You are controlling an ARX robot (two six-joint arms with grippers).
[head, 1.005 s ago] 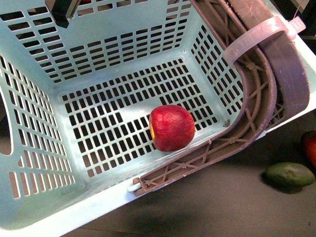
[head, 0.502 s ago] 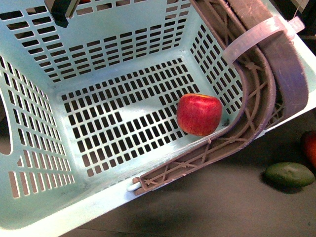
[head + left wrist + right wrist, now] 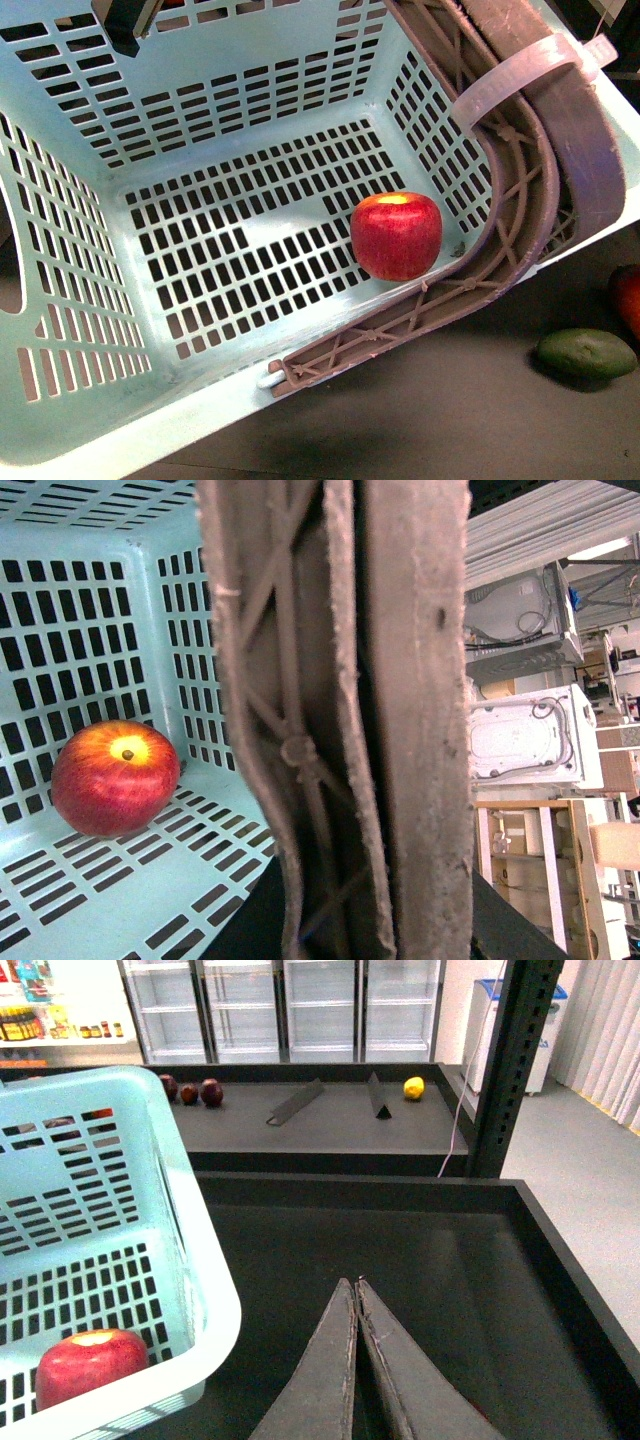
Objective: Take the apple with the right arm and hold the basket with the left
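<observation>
Right jaws pressed tip to tip, nothing between them, hovering over the dark counter (image 3: 420,1250) outside the basket (image 3: 205,1290). The apple (image 3: 90,1366) sits well apart from them, across the turquoise rim, on the slotted floor, yellow dimple up, near the corner by the grey-brown handles (image 3: 560,160). Left jaws: the handles fill their view right up close, but whether they're clamped on, can't tell.

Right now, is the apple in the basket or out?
In. The apple sits on the slotted floor of the basket, stem dimple up, beside the handle-side wall.
</observation>
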